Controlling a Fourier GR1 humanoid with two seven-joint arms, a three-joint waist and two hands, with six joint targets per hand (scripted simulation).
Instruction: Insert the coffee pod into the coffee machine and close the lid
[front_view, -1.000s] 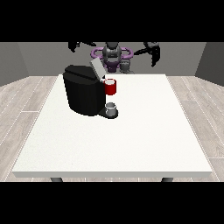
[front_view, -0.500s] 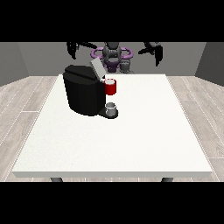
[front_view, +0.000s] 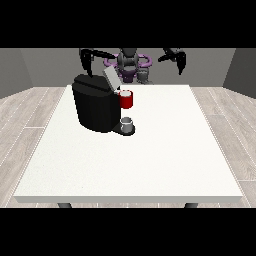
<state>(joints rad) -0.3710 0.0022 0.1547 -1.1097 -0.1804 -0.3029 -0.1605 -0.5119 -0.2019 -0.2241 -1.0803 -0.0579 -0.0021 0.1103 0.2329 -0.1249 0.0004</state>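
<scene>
Both arms raised above tabletop's (front_view: 150, 165) far edge. Hand at view's left (front_view: 87, 61) hangs fingers-down above and behind coffee machine (front_view: 96, 104); hand at view's right (front_view: 179, 59) hangs fingers-down past far right edge. Cannot tell whether either hand's fingers are spread or curled; neither holds anything.

Machine sits far left on tabletop, lid (front_view: 111, 78) tilted up. Red thing at the machine (front_view: 126, 99) on its right side. Grey thing (front_view: 127, 123) on machine's base below; cannot tell if pod.

Near half and right side of tabletop open.

Versus half second earlier: hand at view's left lower and nearer the machine; other arm and machine much the same.
</scene>
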